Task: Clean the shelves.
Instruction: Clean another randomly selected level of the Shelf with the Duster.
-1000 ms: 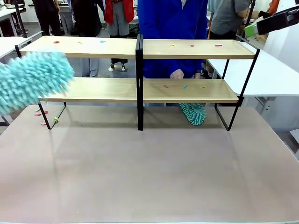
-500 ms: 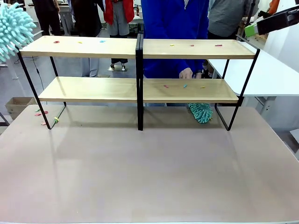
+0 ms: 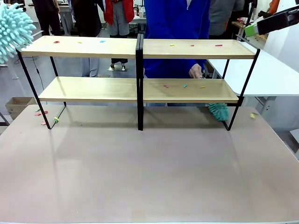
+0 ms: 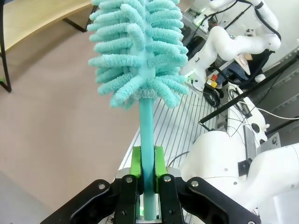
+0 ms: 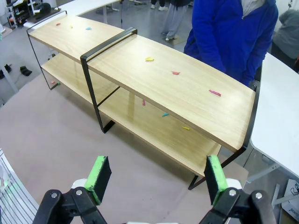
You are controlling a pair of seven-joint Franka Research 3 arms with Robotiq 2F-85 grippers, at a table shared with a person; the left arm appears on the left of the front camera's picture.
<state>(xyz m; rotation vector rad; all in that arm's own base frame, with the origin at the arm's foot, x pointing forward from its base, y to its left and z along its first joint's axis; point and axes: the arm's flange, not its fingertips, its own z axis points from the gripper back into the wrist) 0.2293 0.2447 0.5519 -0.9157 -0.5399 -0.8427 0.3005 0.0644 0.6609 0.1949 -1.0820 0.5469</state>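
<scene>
the shelves (image 3: 93, 46) stand across the far half of the grey-brown tabletop (image 3: 149, 172), nearly as wide as it. they are two long, smooth boards of pale wood, one above the other, in a thin black metal frame with a black post at the middle. small coloured scraps (image 3: 218, 45) in red, yellow and blue lie scattered on both boards, and a few more lie on the tabletop by the frame's left foot.

the left gripper (image 4: 147, 161) is clamped on the slim teal handle of a duster (image 4: 140, 51), whose head is a shaggy bunch of soft turquoise chenille fingers; it is up at the far left, beside the upper board's end. the right gripper (image 5: 154, 172) hangs above the right end with its green pads wide apart and nothing between them.

at the far side a person's hand (image 3: 196, 71) is over the lower board, and a second duster (image 3: 218, 112) hangs below that board's right end.
</scene>
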